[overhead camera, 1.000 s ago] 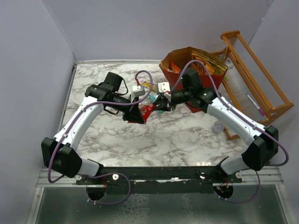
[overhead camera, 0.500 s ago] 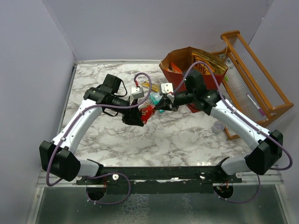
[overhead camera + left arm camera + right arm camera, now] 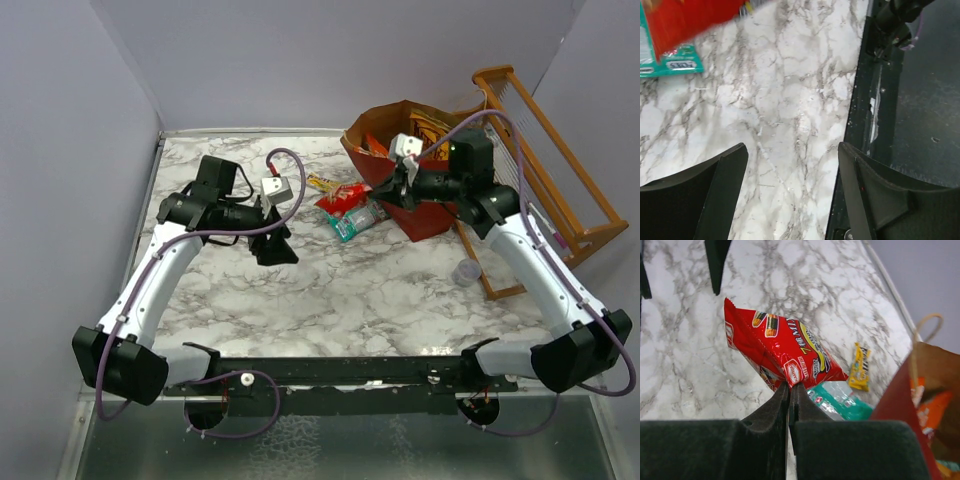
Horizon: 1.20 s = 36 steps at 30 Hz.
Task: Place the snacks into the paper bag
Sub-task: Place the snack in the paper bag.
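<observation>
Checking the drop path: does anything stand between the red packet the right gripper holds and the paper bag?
Nothing visible does. The right gripper pinches the red foil snack packet beside the tall red paper bag; only the bag's own rim lies between.

This is a robotics lab test cell: plain pale-lilac partition walls (image 3: 300, 60) box in a marble-patterned tabletop (image 3: 380, 300), and two white-and-black robot arms (image 3: 165, 265) trailing purple cables (image 3: 286, 151) are bolted to a black metal rail (image 3: 350, 372) at its near edge.

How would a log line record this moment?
left end effector: open, empty | right end effector: shut on red packet, near paper bag | table: teal packet, yellow bar
</observation>
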Each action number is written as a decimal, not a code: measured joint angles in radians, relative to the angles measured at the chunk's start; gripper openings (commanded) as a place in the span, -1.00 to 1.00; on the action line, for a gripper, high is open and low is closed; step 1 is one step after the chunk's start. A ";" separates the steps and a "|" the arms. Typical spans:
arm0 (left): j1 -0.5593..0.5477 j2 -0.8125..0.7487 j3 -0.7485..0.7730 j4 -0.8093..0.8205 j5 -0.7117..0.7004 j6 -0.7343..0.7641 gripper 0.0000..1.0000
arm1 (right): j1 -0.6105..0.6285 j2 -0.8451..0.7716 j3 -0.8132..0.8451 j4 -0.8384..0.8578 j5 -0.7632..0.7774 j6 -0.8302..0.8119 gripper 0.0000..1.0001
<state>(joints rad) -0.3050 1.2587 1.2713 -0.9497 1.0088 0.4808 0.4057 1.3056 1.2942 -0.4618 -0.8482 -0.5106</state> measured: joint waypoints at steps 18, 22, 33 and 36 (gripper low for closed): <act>0.042 -0.050 -0.039 0.090 -0.120 -0.058 0.57 | -0.192 -0.014 0.338 0.013 0.399 0.293 -0.97; 0.043 -0.061 -0.047 0.096 -0.128 -0.061 0.57 | -0.192 0.033 0.341 0.031 0.504 0.295 -0.97; 0.043 -0.079 -0.076 0.106 -0.135 -0.064 0.57 | -0.237 0.215 0.333 -0.019 0.570 0.328 -0.97; 0.043 -0.080 -0.077 0.108 -0.135 -0.064 0.57 | -0.244 0.219 0.320 -0.057 0.548 0.344 -0.97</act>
<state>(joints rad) -0.2615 1.1782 1.1942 -0.8417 0.8734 0.4171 0.1619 1.5246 1.6142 -0.5190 -0.3004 -0.1669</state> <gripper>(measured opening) 0.784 0.020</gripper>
